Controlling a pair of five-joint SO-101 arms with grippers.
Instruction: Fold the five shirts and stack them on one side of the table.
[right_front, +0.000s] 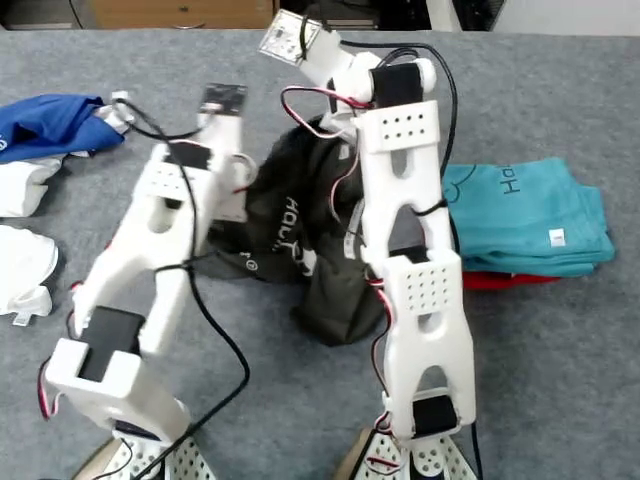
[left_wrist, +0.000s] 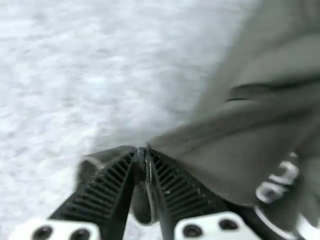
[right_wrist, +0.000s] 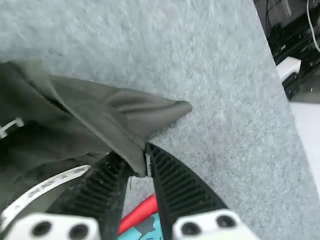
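A dark olive shirt (right_front: 300, 235) with white print lies crumpled in the middle of the table between both arms. My left gripper (left_wrist: 145, 161) is shut on an edge of this shirt (left_wrist: 240, 145), low over the grey table. My right gripper (right_wrist: 144, 159) is also shut on a fold of the dark shirt (right_wrist: 95, 117), at its far side. In the high view the left gripper (right_front: 236, 185) sits at the shirt's left edge and the right gripper (right_front: 325, 118) at its far edge. A folded teal shirt (right_front: 525, 215) lies on a red shirt (right_front: 510, 280) at the right.
A blue shirt (right_front: 50, 125) is bunched at the far left, with white shirts (right_front: 25, 265) below it along the left edge. The grey table (right_front: 560, 380) has free room at the front right. Cables run over both arms.
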